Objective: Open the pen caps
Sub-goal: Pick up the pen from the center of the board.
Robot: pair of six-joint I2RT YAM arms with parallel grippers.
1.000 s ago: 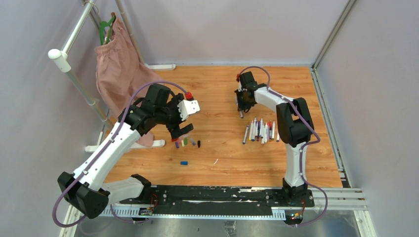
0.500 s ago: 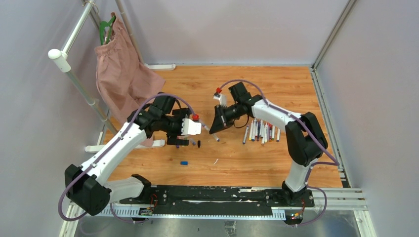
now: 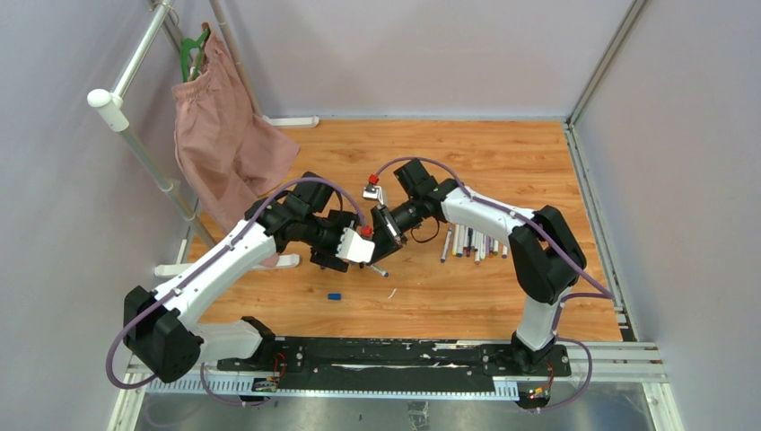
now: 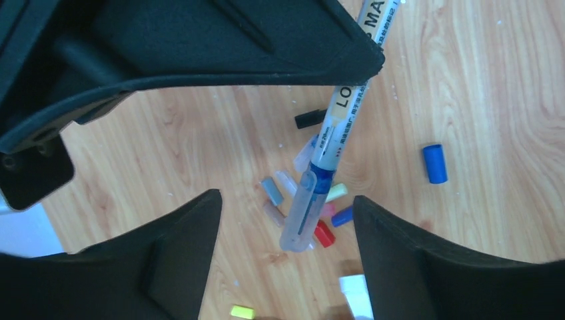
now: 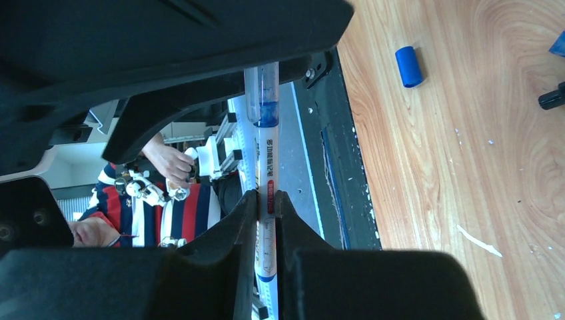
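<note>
Right fingers (image 5: 226, 257) pinch pen (image 5: 268, 160); left fingers (image 4: 180, 257) seemingly flank cap (image 4: 298, 217)

L arm (image 3: 215, 269) and R arm (image 3: 489, 208): white shell links, black joint housings, rounded profile. Bases (image 3: 537, 344) black, on black mounting rail (image 3: 395, 355). Purple cable (image 3: 310, 180) routed ext. along each arm in loose loops. Wrist cam housing (image 3: 353, 244) white, w/ red cap (image 3: 365, 231) on top; same fit on R. L fingers (image 4: 174, 260) and R fingers (image 5: 226, 247): matte black, wedge-shaped, smooth faces.
</note>
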